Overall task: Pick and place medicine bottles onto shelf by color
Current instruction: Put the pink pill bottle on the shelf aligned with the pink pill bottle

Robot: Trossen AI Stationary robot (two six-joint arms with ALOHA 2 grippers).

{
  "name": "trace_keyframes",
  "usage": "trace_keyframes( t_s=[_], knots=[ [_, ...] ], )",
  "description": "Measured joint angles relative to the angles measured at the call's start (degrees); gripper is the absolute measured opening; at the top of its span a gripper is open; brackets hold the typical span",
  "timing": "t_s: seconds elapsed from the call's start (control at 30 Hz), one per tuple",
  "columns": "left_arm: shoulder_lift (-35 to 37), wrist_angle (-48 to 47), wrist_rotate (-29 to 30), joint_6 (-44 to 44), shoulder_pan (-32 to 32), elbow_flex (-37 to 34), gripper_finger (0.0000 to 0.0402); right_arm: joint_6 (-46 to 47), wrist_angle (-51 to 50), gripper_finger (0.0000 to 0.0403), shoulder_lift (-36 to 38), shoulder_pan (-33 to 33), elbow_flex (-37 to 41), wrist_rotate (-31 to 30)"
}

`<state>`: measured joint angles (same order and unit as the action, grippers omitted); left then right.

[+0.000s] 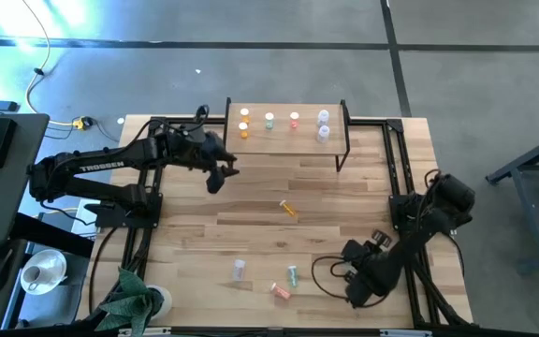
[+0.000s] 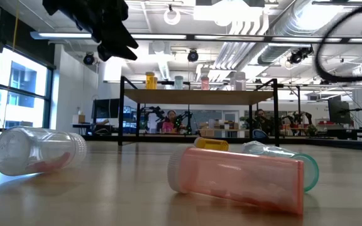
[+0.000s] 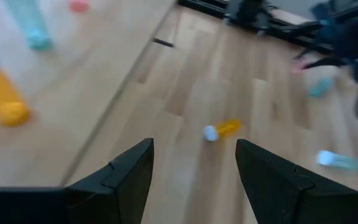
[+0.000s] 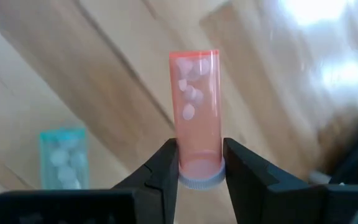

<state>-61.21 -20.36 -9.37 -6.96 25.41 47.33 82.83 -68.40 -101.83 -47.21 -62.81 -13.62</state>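
The shelf (image 1: 288, 145) stands at the table's far edge with orange (image 1: 244, 123), green (image 1: 269, 120), pink (image 1: 294, 120) and clear (image 1: 323, 124) bottles upright on it. On the table lie an orange bottle (image 1: 289, 209), a clear one (image 1: 240, 269), a green one (image 1: 293, 274) and a pink one (image 1: 281, 292), all on their sides. My left gripper (image 3: 194, 168) hovers open in front of the shelf's left end (image 1: 218, 176). My right gripper (image 4: 199, 171), at the near right (image 1: 356, 285), is shut on another pink-red bottle (image 4: 196, 106); the arm hides that bottle in the high view. My right gripper pinches the pink-red bottle at its white-capped end (image 4: 199, 177), one finger (image 4: 165, 168) on each side of the tube. The fingers slant steeply down. The bottle runs on past the fingertips, its closed end (image 4: 194, 57) away from them. Whether it is off the table does not show.
A further green bottle (image 4: 64, 155) lies on the wood beside the held one. Black frame rails (image 1: 396, 168) run along both table sides, and a cable loop (image 1: 330, 271) lies by my right arm. A green plant sits at the near left corner.
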Motion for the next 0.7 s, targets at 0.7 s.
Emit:
trace_keyframes(
  t_s=[0.7],
  knots=[
    [0.0, -3.7, -4.2, -3.6, 0.0, 0.0, 0.0216, -50.6, 11.9, 0.0097, 2.5, 23.9, -14.6, -7.9]
  ],
)
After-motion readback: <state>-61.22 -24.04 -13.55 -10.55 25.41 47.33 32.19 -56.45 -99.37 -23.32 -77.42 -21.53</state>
